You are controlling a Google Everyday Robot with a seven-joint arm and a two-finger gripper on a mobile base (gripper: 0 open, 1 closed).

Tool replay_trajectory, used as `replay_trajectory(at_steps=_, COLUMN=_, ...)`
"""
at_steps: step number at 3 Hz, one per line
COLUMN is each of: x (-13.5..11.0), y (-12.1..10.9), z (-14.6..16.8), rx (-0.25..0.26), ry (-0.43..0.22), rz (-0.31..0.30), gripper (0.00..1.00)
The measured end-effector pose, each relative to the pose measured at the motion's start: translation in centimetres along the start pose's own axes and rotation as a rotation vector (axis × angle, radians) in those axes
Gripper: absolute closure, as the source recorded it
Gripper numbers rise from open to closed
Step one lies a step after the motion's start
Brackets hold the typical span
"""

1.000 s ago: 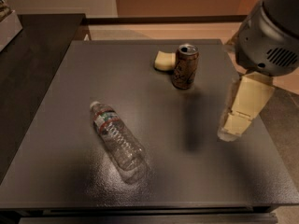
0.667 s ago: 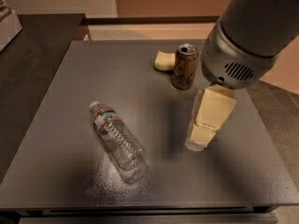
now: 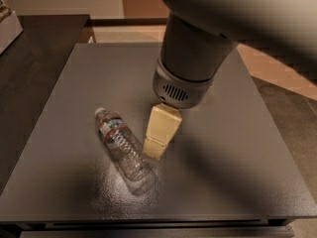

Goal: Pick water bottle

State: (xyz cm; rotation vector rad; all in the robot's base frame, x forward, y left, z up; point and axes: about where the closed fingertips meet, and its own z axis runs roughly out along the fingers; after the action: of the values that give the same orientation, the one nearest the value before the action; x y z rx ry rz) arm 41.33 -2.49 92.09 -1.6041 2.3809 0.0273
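The water bottle lies on its side on the dark grey table, left of the middle, white cap toward the back left and its red, white and teal label band near the cap end. My gripper hangs from the big grey arm above the table. Its cream-coloured fingers point down just to the right of the bottle's body, close beside it. The brown can is hidden behind the arm.
The arm's grey body covers the back middle and right of the table. A dark counter stands to the left with a pale box on it. The table's front edge runs along the bottom.
My gripper has swung from the right side of the table leftward and forward, ending right beside the bottle. The arm now hides the can and the pale object behind it. The bottle has not moved.
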Motion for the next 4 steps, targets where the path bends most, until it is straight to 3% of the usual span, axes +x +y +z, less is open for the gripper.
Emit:
replay_trajectory(at_steps=1, x=-2.3, y=0.0, z=1.9, rx=-0.010, ry=0.056, rz=0.072, gripper=0.00)
replay_trajectory(at_steps=2, x=-4.0, y=0.2, z=3.3, rx=-0.064, ry=0.096, rz=0.134, gripper=0.00)
replay_trajectory(at_steps=4, x=-4.5, y=0.9, z=3.3, rx=-0.044, ry=0.110, rz=0.137, gripper=0.00)
